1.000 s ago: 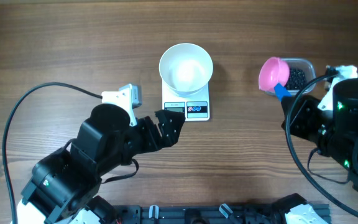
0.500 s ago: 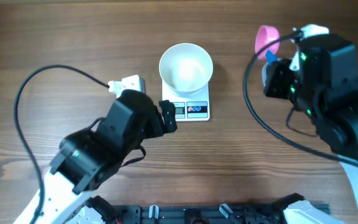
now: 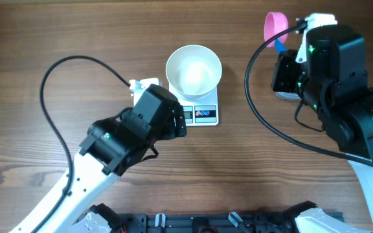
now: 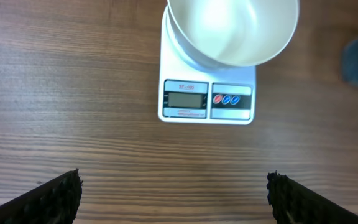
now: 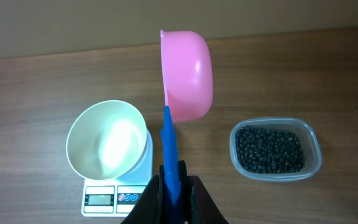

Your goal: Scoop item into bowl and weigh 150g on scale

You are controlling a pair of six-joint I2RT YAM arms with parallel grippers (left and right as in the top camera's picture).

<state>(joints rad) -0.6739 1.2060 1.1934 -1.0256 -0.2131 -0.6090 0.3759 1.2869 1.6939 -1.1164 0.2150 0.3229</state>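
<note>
White bowl (image 3: 193, 70) on one scale (image 3: 199, 115), one pink scoop (image 5: 188, 74) pinched in right fingers (image 5: 153, 200), left fingers (image 4: 50, 199) wide

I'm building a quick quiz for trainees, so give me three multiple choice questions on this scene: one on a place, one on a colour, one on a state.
1. Where does the bowl stand? A on the scale B beside the scale C under the scale
2. What colour is the handle of the scoop? A red B blue C white
3. How is the right gripper? A wide open, empty B shut on the handle C out of view
Answers: 1 A, the bowl sits on the scale's platform behind the display. 2 B, a blue handle runs from the pink cup. 3 B, it pinches the handle in the right wrist view.
</note>
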